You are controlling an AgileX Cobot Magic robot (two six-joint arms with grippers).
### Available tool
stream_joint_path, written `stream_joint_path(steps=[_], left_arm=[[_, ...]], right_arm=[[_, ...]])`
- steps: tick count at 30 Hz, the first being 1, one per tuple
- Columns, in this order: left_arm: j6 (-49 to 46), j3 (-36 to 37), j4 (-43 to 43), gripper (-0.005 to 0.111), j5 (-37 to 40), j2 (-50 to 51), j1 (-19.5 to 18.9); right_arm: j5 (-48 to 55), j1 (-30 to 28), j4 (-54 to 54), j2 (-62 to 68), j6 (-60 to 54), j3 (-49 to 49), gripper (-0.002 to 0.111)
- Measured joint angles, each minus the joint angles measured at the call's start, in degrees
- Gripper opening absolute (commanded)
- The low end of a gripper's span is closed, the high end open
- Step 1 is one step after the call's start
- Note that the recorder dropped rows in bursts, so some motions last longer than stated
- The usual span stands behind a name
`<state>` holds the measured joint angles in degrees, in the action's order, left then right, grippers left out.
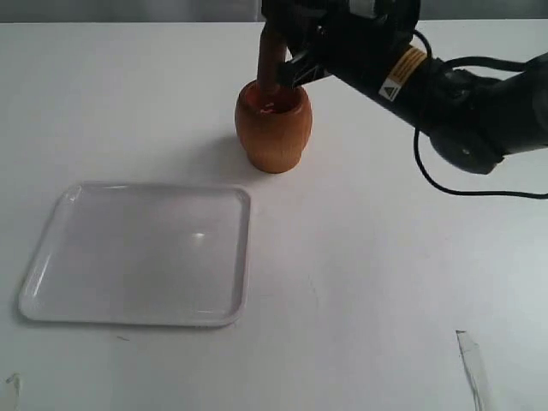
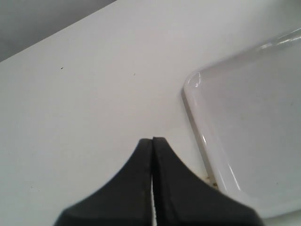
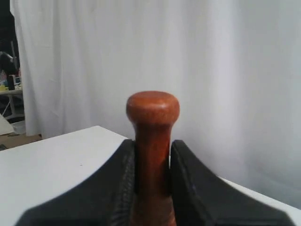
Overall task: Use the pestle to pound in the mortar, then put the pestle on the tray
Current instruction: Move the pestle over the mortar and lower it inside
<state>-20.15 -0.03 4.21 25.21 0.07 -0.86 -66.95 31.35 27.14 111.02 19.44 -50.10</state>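
The orange-brown mortar stands upright on the white table at the back centre. The reddish-brown pestle rises almost upright out of its mouth, lower end hidden inside. My right gripper is shut on the pestle's narrow handle; in the right wrist view the knobbed end sticks out past the black fingers of that gripper. The white tray lies flat at the front left. My left gripper is shut on nothing, well above the table beside the tray's rim; it is not seen in the exterior view.
The right arm and its black cable reach in from the right edge. A thin clear strip lies at the front right. A white curtain hangs behind the table.
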Motion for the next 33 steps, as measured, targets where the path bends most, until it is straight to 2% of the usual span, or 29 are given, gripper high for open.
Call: stream_joint_path(steps=[15, 20, 27, 33], left_arm=[[0.00, 0.00, 0.00, 0.000, 0.00, 0.00, 0.00], [0.00, 0.00, 0.00, 0.000, 0.00, 0.00, 0.00], [0.00, 0.00, 0.00, 0.000, 0.00, 0.00, 0.00], [0.00, 0.00, 0.00, 0.000, 0.00, 0.00, 0.00]], right_arm=[[-2.93, 0.00, -1.88, 8.63, -5.57, -0.38, 0.000], [-1.12, 0.00, -1.52, 4.72, -5.80, -0.39, 0.000], [4.13, 0.00, 0.75, -5.60, -3.15, -5.37, 0.000], [7.80, 0.00, 5.68, -5.01, -1.18, -5.61, 0.000]])
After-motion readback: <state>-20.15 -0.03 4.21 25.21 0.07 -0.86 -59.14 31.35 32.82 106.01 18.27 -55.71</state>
